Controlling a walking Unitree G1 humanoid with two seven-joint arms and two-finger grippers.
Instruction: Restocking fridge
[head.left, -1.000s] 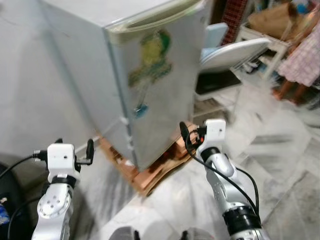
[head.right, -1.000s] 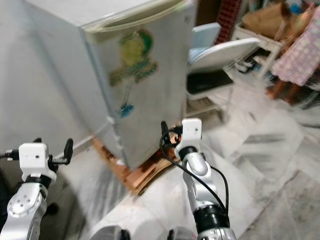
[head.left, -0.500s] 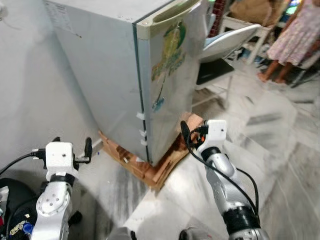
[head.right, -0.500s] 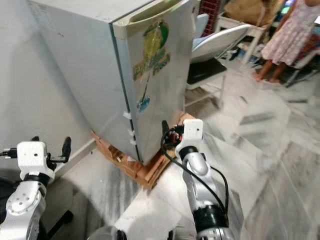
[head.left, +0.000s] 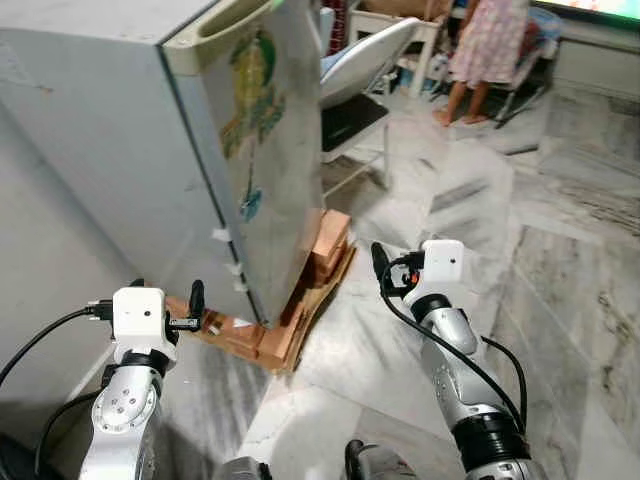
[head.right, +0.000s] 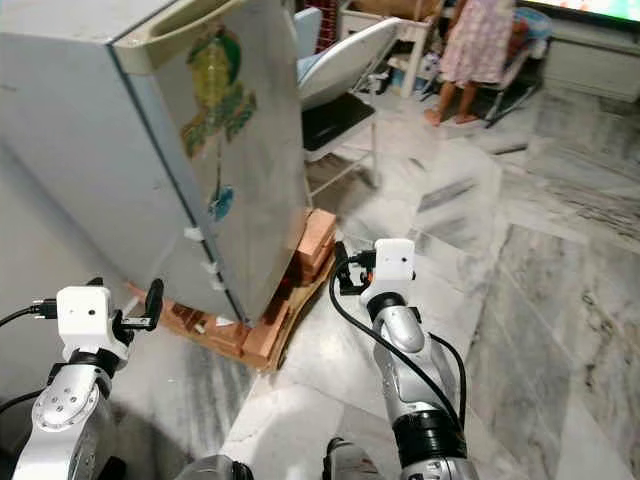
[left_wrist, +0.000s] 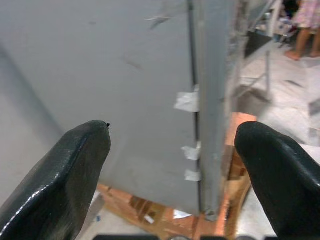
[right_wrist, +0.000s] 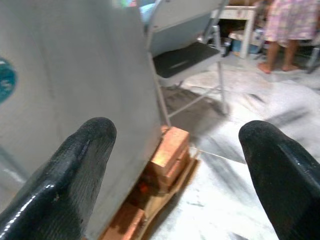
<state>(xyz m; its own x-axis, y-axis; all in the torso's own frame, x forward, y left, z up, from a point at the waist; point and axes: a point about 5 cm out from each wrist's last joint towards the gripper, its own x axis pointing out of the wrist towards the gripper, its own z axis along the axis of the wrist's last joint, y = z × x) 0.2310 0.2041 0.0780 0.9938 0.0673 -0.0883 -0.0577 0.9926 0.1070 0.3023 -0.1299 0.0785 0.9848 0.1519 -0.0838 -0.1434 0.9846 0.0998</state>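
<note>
Before the closed fridge (head.left: 240, 150), both hands (left_wrist: 175, 170) (right_wrist: 175, 175) apparently empty, spread

Grey-veined marble floor (head.left: 560, 250), spread across the right and near parts of the scene. Stacked orange bricks (head.left: 325, 245) on flattened cardboard (head.right: 300, 300), low at centre-left, resting on the floor. Folding chair (head.left: 350, 75) with a pale curved back and a dark seat, farther off, beyond the bricks. Person in a pink patterned dress (head.left: 480, 45), barefoot, standing at the far end to the right of the chair. White furniture (head.right: 400, 30) just beside that person, blurred. Plain grey wall (head.left: 40, 300) along the left.
</note>
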